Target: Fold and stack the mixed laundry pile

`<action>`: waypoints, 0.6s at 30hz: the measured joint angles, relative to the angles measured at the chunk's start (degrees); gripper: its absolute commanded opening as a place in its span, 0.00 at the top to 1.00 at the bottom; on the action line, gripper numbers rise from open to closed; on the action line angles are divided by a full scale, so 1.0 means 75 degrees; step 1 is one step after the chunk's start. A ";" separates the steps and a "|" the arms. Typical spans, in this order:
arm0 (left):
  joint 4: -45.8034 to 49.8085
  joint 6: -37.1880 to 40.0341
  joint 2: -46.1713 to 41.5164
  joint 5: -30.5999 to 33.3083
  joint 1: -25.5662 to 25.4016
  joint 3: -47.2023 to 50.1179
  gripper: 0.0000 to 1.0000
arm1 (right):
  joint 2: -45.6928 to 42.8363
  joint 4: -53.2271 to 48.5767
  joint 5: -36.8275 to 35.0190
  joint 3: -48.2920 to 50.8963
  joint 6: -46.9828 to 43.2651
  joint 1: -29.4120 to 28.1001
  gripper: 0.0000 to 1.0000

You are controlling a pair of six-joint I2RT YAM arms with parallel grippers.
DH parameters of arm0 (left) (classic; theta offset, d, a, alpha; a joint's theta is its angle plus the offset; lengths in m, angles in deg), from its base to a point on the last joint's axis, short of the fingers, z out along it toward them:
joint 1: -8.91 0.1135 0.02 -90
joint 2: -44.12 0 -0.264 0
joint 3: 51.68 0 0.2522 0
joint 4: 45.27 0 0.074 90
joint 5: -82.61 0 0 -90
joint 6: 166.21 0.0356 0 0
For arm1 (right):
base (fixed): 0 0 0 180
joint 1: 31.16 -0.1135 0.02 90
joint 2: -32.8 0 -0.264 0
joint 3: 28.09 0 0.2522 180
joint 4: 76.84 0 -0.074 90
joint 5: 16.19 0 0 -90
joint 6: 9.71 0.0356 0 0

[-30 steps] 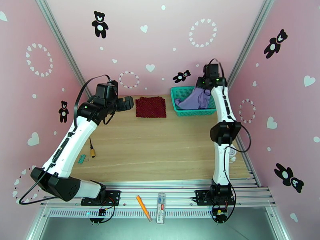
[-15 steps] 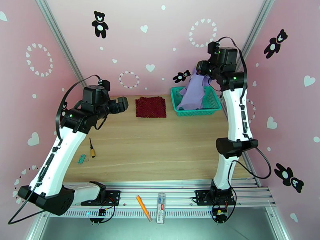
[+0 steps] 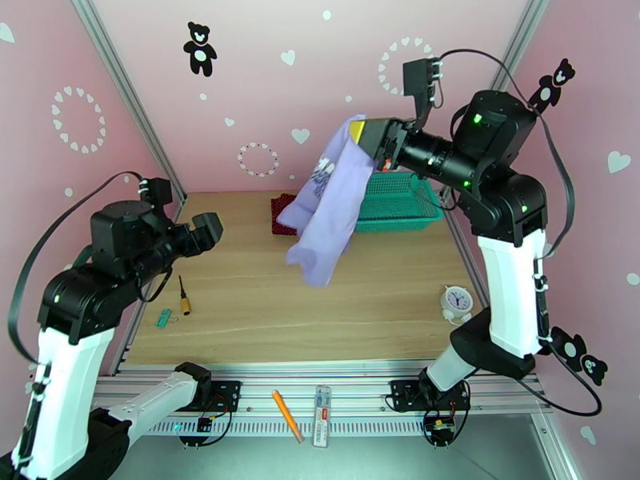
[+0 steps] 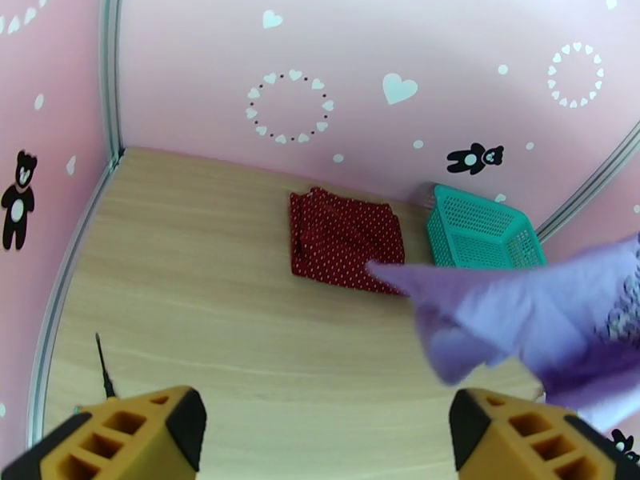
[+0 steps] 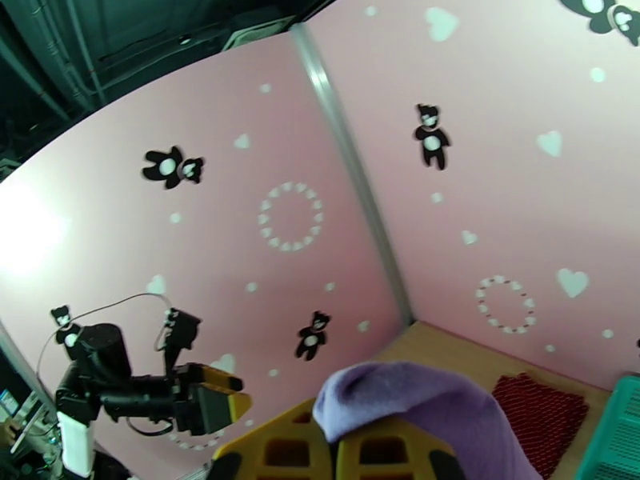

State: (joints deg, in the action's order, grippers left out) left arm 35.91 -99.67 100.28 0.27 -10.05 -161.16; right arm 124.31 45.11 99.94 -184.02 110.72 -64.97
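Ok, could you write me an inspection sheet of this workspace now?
Surface: wooden table, flat.
Job's things: lavender T-shirt hanging in the air from the right gripper; dark red dotted cloth folded flat near the back wall, beside the teal basket.
Clutter: screwdriver, teal clip and small clock on the table; orange pen on the front rail.
Grippers: left gripper open, holding nothing; right gripper shut on the T-shirt.
Cables: black cable looping beside the left arm, clear of the cloth.
Surroundings: pink walls with bear and heart stickers.

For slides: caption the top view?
Right gripper holds the purple T-shirt aloft over the table; red cloth lies folded beside the basket.
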 measured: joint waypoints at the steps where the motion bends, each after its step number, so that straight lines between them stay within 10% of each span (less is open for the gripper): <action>1: 0.0137 -0.0052 -0.0117 0.0082 0.0000 0.0067 0.13 | -0.0114 0.0067 -0.0058 0.0332 -0.0003 -0.0189 1.00; 10: 0.1064 -0.0425 -0.0606 0.0612 0.0000 0.0816 0.14 | -0.0699 0.0615 -0.2069 0.5601 -0.0571 -0.0976 1.00; 18: 0.0833 -0.0854 -0.0338 0.0061 0.0000 0.2541 0.16 | -0.0702 0.0679 -0.4526 0.8909 -0.1262 -0.0096 1.00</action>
State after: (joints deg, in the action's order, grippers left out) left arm 42.16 -106.07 97.75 0.73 -10.05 -142.10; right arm 119.04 50.20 66.00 -117.20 101.26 -65.69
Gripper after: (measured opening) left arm 0.842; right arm 0.037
